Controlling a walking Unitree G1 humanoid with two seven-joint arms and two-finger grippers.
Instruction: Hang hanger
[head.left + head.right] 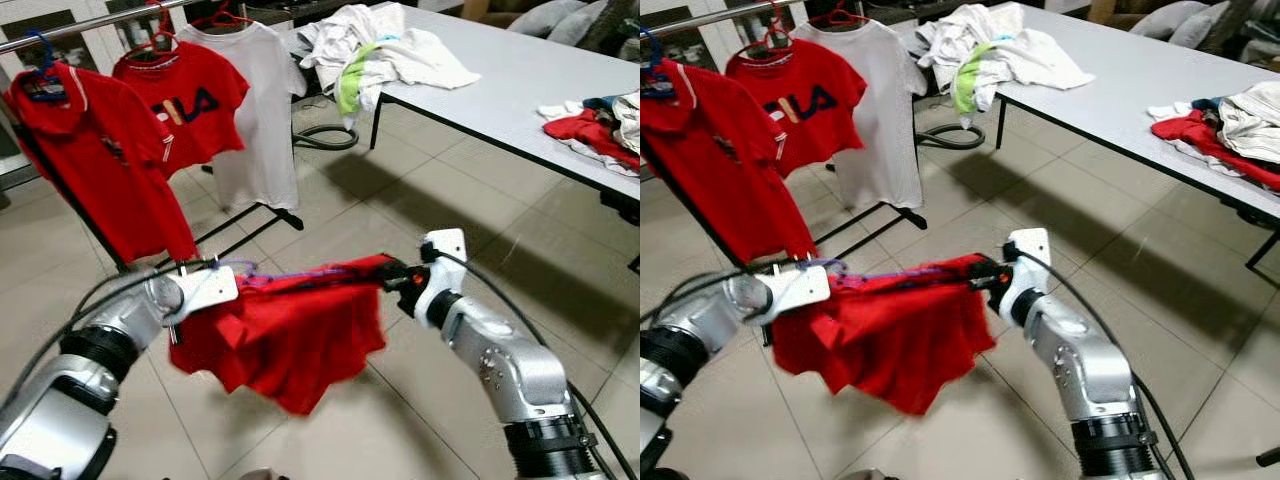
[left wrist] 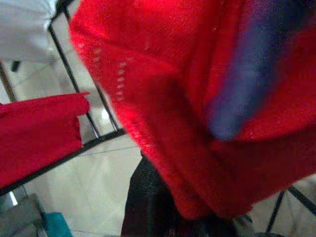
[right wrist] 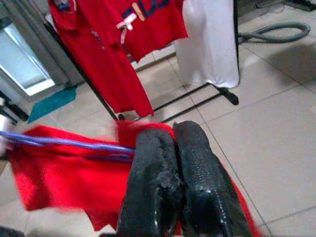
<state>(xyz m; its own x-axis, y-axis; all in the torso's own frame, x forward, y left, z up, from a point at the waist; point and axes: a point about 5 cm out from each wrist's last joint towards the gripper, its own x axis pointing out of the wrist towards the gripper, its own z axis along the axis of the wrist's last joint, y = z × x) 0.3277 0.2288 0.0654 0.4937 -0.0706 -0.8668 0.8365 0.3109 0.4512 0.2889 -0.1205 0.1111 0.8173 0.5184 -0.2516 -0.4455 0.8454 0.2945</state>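
Fingers of my right gripper (image 3: 170,182) are pressed together on one end of the purple hanger (image 3: 69,144); my left gripper's (image 1: 175,300) grip I can't tell. Between them the red shirt (image 1: 280,335) hangs spread, short of the rack rail (image 1: 90,25).

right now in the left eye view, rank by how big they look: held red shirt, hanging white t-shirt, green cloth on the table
1. held red shirt, though it is nearest the camera
2. white t-shirt on the rack, close behind, so the first two are unsure
3. green cloth, clearly smallest
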